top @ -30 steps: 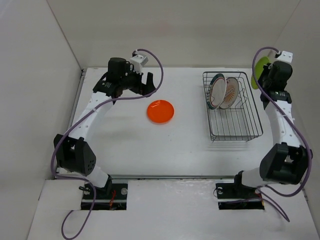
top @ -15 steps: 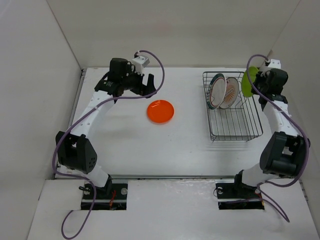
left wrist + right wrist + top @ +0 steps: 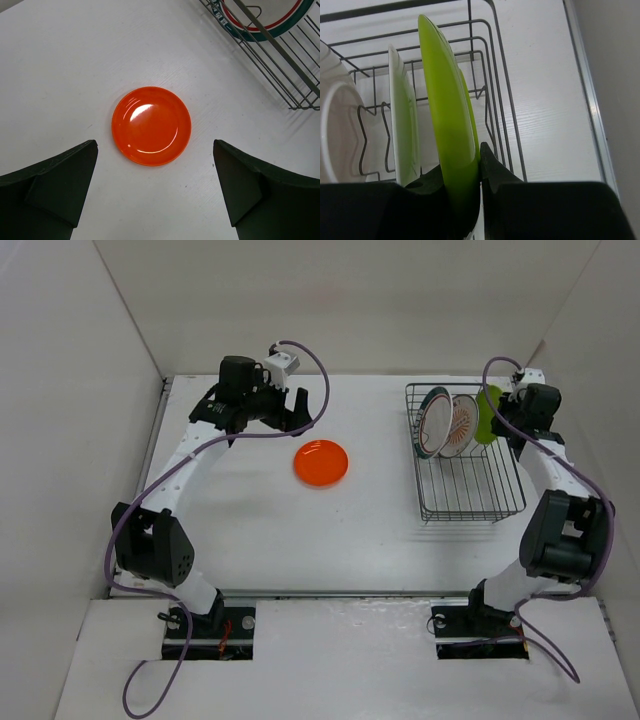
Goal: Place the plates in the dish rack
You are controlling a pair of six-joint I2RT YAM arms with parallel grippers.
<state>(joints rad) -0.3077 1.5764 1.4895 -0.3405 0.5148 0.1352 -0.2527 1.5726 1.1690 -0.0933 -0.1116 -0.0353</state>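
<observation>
Left hand (image 3: pixel 283 408): spread wide, empty. The orange plate (image 3: pixel 151 125) lies flat on the bench (image 3: pixel 250 530) directly below it, centred between the fingers.

Right hand (image 3: pixel 461 176): pinching the lime green plate (image 3: pixel 445 110) by its rim, upright, over the dish rack (image 3: pixel 470 495). Two white plates stand racked left of that hand, the teal-rim plate (image 3: pixel 432 420) and the orange-pattern plate (image 3: pixel 462 425).

Step in hand looks like slotting plate three. Can't tell if it's seated. Next move probably calls for a straight drop between prongs, clear of its neighbour, then release.
</observation>
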